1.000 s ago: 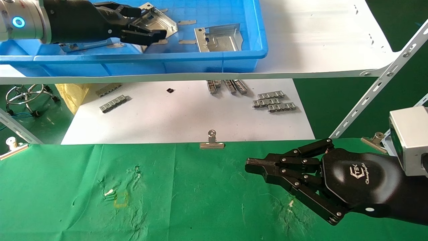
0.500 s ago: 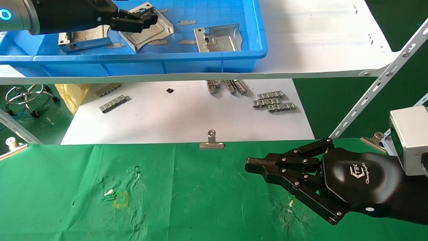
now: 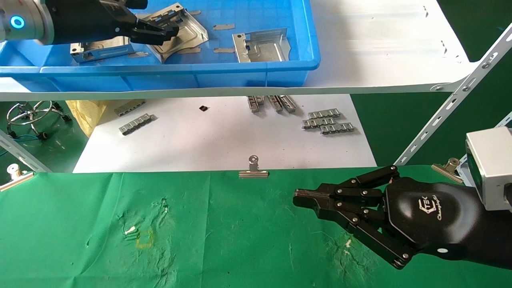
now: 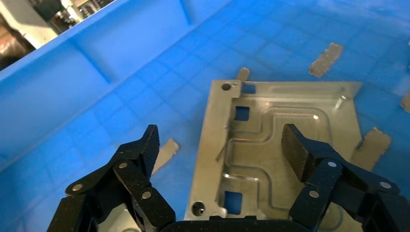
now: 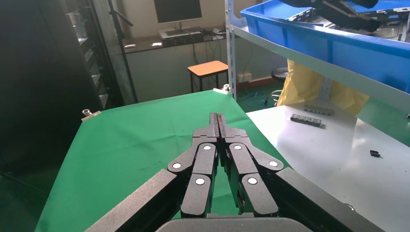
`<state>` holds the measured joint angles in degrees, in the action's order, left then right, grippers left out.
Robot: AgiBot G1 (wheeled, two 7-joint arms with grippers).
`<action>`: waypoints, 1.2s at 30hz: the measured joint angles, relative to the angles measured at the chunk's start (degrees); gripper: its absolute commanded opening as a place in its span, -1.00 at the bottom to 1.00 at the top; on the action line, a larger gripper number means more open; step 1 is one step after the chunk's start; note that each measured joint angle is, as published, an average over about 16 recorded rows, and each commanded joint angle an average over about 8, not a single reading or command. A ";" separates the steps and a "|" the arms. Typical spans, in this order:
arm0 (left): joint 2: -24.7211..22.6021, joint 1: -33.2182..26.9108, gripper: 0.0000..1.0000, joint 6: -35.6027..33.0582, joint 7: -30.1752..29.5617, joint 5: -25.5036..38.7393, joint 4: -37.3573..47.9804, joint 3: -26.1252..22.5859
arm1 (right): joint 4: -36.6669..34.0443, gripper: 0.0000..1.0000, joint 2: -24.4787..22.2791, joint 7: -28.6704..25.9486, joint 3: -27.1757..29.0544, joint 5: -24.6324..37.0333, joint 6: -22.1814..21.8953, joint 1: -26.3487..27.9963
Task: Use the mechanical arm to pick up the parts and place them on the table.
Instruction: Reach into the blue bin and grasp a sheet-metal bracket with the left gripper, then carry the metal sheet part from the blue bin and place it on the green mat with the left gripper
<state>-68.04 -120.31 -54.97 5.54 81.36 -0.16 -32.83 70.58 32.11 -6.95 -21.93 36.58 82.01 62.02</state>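
Three silvery parts lie in the blue tray (image 3: pixel 240 66) on the upper shelf: one under my left gripper (image 3: pixel 186 30), one to its right (image 3: pixel 262 46), one at the left (image 3: pixel 100 46). My left gripper (image 3: pixel 160 32) is open and empty just above the first part. In the left wrist view the left gripper (image 4: pixel 220 147) straddles a side edge of that part (image 4: pixel 270 121), with one finger (image 4: pixel 296 150) over its ribbed face and the other over the tray floor. My right gripper (image 3: pixel 300 198) is shut and empty, hovering over the green table (image 3: pixel 224 240); the right wrist view shows it too (image 5: pixel 218 118).
Small metal scraps lie on the tray floor (image 4: pixel 326 58). Below the shelf a white sheet (image 3: pixel 224 140) carries grey link strips (image 3: pixel 328 122). A binder clip (image 3: pixel 253 170) holds the cloth's far edge. A slanted white shelf strut (image 3: pixel 452 104) stands at the right.
My left gripper has drawn back to the left inside the tray. The part it was around, tilted up a second ago, now lies lower in the tray. The right arm has not moved.
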 measured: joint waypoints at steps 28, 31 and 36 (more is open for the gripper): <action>-0.21 0.64 -1.00 1.32 -8.43 -0.96 1.37 0.69 | 0.00 -0.92 0.00 0.00 0.00 0.00 0.00 0.00; 0.53 0.82 -1.00 -0.73 -8.10 -2.13 0.59 1.51 | 0.00 -0.64 0.00 0.00 0.00 0.00 0.00 0.00; 2.35 0.85 -1.00 -6.44 -6.78 -4.59 -1.02 3.18 | 0.00 0.49 0.00 0.00 0.00 0.00 0.00 0.00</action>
<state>-65.69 -119.46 -61.42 -1.24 76.78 -1.18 -29.65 70.58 32.11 -6.95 -21.93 36.58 82.01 62.02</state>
